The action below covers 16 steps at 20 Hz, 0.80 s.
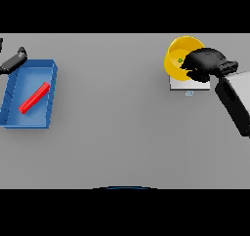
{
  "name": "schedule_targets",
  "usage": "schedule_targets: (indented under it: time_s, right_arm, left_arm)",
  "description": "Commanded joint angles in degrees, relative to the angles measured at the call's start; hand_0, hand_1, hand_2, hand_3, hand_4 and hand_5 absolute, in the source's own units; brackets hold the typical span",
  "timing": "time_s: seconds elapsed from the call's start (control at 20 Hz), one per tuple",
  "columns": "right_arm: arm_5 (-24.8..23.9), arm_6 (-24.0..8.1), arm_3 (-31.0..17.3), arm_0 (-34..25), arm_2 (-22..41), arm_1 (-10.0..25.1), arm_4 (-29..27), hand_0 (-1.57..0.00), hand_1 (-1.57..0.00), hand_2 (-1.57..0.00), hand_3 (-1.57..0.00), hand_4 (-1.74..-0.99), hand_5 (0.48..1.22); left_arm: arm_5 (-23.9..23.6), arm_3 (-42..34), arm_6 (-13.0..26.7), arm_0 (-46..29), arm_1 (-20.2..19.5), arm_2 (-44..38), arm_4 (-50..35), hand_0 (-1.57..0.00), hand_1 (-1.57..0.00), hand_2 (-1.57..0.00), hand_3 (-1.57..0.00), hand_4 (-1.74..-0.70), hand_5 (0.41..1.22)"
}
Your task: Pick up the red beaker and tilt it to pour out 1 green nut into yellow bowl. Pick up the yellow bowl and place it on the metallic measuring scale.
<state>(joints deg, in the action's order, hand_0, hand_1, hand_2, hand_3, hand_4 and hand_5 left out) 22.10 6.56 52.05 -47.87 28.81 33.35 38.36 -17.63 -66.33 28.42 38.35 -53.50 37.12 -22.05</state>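
Observation:
The yellow bowl (177, 54) is held above the metallic scale (181, 85) at the far right of the table, tipped a little toward the left. A small green nut (179, 60) lies inside it. My right hand (207, 63) covers the bowl's right side, with fingers and thumb curled over the rim. The red beaker (34, 97) lies on its side in the blue tray (14, 118) at the far left. Just beyond the tray's back left corner is my left hand (14, 60), fingers straight and holding nothing.
The scale has a small display tab (189, 92) on its front edge. My right forearm (234, 101) runs in from the right edge. Bare grey table (112, 108) lies between the tray and the scale.

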Motion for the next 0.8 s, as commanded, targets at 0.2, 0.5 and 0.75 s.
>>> schedule_targets:
  time_s: [0.2,0.5,0.75]
  right_arm:
    - [-3.0,1.7,-7.4,-1.1,-0.2,-0.4,0.3,-1.51,-1.37,-1.45,-1.53,-1.730,1.221]
    - [-4.3,3.9,-11.8,-2.0,0.5,-0.9,0.7,-1.39,-1.20,-1.32,-1.56,-1.730,1.221]
    - [-4.1,2.9,-14.3,-2.8,-0.2,-2.0,-0.2,-1.41,-1.15,-1.18,-1.39,-1.644,1.221]
  left_arm:
    - [-0.8,-1.6,1.3,-0.4,-0.3,-0.1,-0.5,0.00,0.00,0.00,0.00,-0.84,0.772]
    - [-0.5,-1.1,2.4,0.0,-0.4,0.3,0.1,0.00,0.00,0.00,0.00,-0.84,0.786]
    - [0.4,0.3,1.4,0.5,-0.2,0.0,0.0,0.00,0.00,0.00,0.00,-0.84,0.773]
